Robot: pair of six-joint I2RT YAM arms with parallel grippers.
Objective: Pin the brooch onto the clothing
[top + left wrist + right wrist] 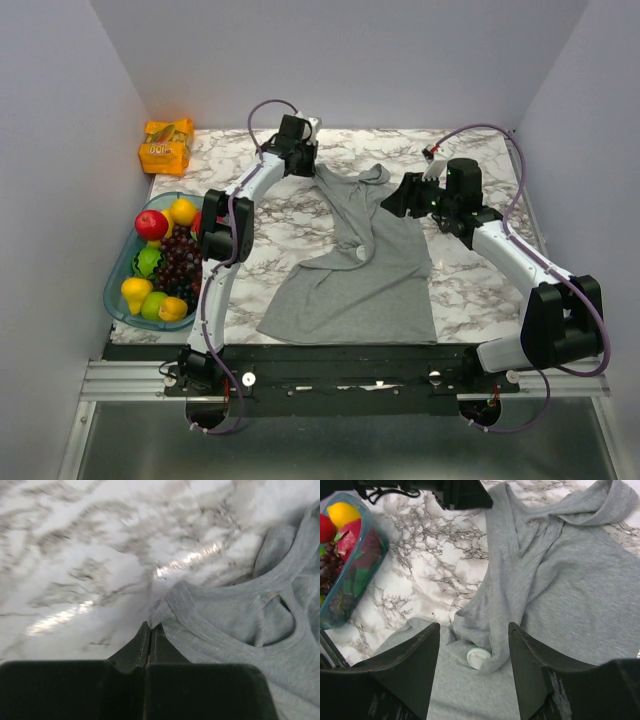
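The clothing is a light-grey tank top lying crumpled on the marble table, with its straps toward the far side. My left gripper is at the far strap; its jaws are shut, pinching the edge of the clothing. My right gripper hangs open above the middle of the clothing, fingers wide apart. Between them, on the cloth, lies a small pale round disc, half under a fold. It looks like the brooch seen from its back; no coloured face shows.
A clear blue tray of fruit stands at the left edge, also seen in the right wrist view. An orange packet lies at the back left corner. Walls close the table on three sides.
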